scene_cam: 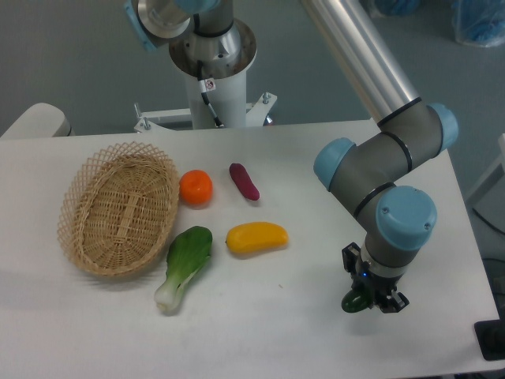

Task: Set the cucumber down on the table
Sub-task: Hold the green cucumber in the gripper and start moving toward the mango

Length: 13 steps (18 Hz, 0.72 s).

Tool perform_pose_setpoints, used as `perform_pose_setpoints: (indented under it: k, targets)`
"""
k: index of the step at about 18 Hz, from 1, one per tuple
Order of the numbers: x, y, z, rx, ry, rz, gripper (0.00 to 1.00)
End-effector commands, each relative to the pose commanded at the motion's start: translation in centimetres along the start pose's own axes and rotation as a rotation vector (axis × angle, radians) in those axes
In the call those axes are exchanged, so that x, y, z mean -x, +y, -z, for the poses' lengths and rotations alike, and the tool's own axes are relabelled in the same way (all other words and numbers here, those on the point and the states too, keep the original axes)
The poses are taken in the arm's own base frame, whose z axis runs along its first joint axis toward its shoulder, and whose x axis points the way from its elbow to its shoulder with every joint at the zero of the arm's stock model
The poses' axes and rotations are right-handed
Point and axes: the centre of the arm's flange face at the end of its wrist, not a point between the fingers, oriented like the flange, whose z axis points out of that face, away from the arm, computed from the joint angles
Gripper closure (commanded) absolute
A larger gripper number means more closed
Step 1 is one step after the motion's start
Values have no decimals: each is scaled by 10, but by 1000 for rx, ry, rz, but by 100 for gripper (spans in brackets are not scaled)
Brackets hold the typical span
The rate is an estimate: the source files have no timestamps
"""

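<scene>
The cucumber (354,302) is a small glossy dark green piece, seen only in part between the fingers of my gripper (369,300). The gripper is shut on it at the front right of the white table (300,332). It holds the cucumber close to the tabletop; I cannot tell whether it touches the surface. The arm's wrist hides most of the cucumber from above.
A woven wicker basket (118,207) stands empty at the left. Beside it lie an orange (196,187), a dark purple eggplant piece (244,181), a yellow fruit (256,237) and a leafy bok choy (184,264). The table's right edge is near the gripper.
</scene>
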Motion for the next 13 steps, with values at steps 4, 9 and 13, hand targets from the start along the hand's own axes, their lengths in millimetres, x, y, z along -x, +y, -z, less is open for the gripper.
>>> perform_pose_setpoints:
  k: [4, 9, 13]
  targets:
    - [-2, -5, 0, 0, 2, -1, 81]
    - [-9, -19, 7, 50, 7, -14, 82]
    - [-21, -42, 9, 71, 37, 17, 82]
